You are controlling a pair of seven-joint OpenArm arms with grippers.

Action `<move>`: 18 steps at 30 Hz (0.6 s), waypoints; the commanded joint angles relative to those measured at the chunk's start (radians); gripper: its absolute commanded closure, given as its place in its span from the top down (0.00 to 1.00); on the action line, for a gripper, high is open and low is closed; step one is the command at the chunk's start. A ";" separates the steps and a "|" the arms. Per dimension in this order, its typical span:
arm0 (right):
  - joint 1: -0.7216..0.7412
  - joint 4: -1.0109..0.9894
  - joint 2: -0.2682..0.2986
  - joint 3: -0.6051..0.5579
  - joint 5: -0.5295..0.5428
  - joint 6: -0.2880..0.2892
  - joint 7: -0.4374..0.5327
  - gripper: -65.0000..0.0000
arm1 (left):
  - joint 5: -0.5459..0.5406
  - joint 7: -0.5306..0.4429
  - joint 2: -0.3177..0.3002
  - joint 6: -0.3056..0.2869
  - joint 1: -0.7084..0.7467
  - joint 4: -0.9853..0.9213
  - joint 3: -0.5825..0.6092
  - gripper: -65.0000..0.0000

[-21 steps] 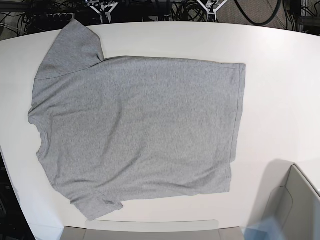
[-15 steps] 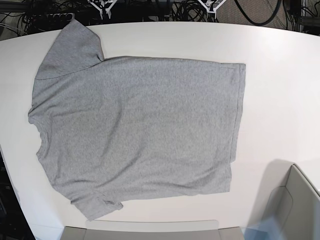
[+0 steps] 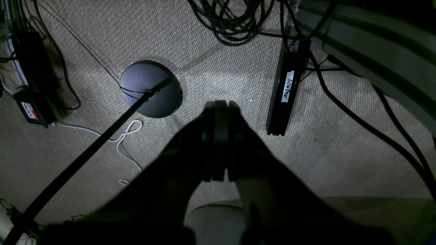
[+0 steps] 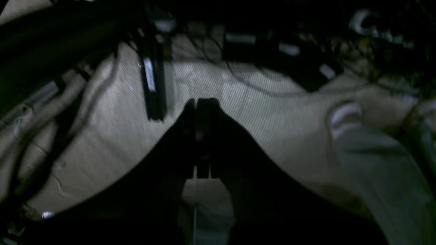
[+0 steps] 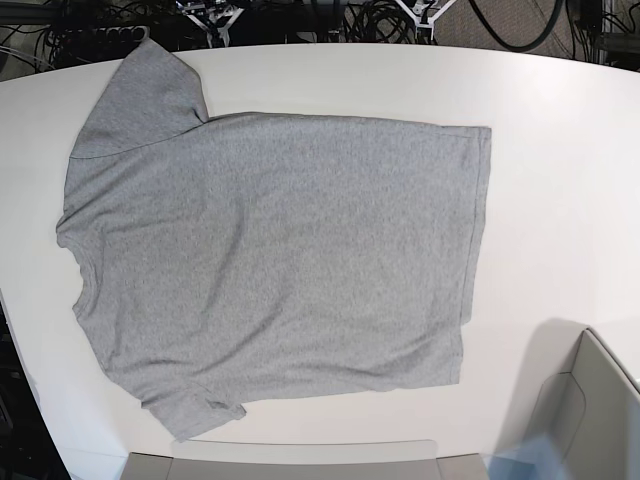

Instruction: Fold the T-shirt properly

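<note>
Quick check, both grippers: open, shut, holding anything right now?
Left gripper: shut, holding nothing, over the floor.
Right gripper: shut, holding nothing, also off the table.

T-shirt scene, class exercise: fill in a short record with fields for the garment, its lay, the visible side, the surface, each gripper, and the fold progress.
garment: heather-grey T-shirt
lay: spread flat, collar toward the base view's left, hem toward its right
visible side: plain, no lettering showing
surface: white table
left gripper: shut, empty, over carpeted floor with cables
right gripper: shut, empty, also off the table
fold progress: no fold made yet
</note>
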 commanded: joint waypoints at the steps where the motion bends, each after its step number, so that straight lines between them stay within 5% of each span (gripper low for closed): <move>1: -0.001 0.002 -0.001 -0.001 0.004 0.002 0.005 0.00 | 0.006 -0.006 0.000 0.003 0.004 0.000 0.003 0.00; 18: -0.015 0.012 -0.003 -0.002 0.004 0.002 0.011 0.00 | 0.004 -0.011 -0.004 0.001 0.002 0.003 0.003 0.00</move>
